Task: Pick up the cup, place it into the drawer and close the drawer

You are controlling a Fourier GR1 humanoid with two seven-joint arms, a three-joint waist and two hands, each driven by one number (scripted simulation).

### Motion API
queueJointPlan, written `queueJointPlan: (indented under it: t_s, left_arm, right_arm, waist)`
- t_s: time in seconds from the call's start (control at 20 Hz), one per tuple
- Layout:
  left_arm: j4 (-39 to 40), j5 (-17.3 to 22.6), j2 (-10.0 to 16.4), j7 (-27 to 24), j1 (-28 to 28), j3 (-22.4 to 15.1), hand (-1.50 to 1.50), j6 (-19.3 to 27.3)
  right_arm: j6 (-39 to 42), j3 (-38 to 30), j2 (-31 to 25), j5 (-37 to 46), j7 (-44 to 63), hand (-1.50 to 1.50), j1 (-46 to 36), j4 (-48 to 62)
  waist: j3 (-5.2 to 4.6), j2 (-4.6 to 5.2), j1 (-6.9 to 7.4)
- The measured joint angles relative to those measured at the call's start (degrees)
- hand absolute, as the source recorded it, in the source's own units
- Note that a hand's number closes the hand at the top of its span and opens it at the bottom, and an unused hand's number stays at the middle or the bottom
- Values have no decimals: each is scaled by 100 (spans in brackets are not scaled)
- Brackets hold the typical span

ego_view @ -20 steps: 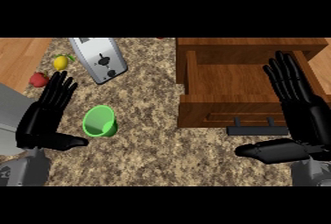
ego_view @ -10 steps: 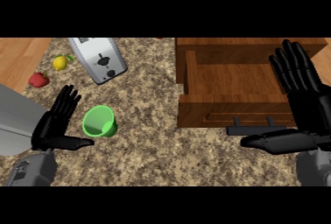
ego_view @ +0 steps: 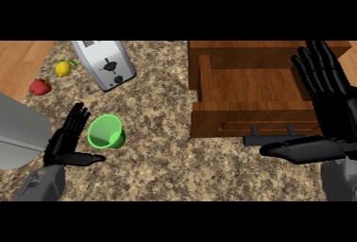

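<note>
A green cup (ego_view: 106, 132) stands upright on the speckled counter, its mouth facing up toward me. My left hand (ego_view: 67, 142) stands open just left of the cup, fingers straight, thumb reaching under it, not holding it. The wooden drawer (ego_view: 247, 92) at the upper right is pulled open and nothing shows inside it; its dark handle (ego_view: 268, 137) sits on the front panel. My right hand (ego_view: 327, 113) is open at the right edge, fingers pointing up over the drawer's right side, thumb lying by the handle.
A silver toaster (ego_view: 105, 64) lies at the back, left of centre. A lemon (ego_view: 63, 68) and a red apple (ego_view: 40, 87) rest on the speckled counter at the far left. A grey rounded object (ego_view: 17, 137) fills the left edge.
My left hand has moved right and slightly down, closing in beside the cup. My right hand has drifted a little up and right along the drawer. The cup has not moved.
</note>
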Motion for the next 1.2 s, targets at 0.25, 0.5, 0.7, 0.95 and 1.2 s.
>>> queueJointPlan:
  t_s: [0.25, 0.5, 0.7, 0.95, 1.2]
  left_arm:
    - [1189, -268, 86, -770, -419, 47, -150, 122]
    - [1716, -342, 48, -1150, -590, 107, -150, 271]
    - [1967, -378, 57, -1300, -687, 145, -150, 333]
    - [2105, -447, -48, -1467, -788, 137, -150, 446]
    - [2162, -508, -62, -1559, -828, 115, -150, 429]
  right_arm:
    - [61, -73, -30, -92, -2, -150, -91, 76]
    - [124, -123, -83, -151, 38, -150, -85, 59]
    - [155, -144, -67, -125, -126, -150, -39, 177]
    - [158, -147, -72, -188, 4, -150, -17, 11]
    - [175, -157, -86, -217, 58, -150, 6, -32]
  waist:
    - [-7, 22, -45]
    - [-11, 32, -70]
    - [-14, 44, -90]
    - [-17, 50, -120]
    - [-22, 62, -142]
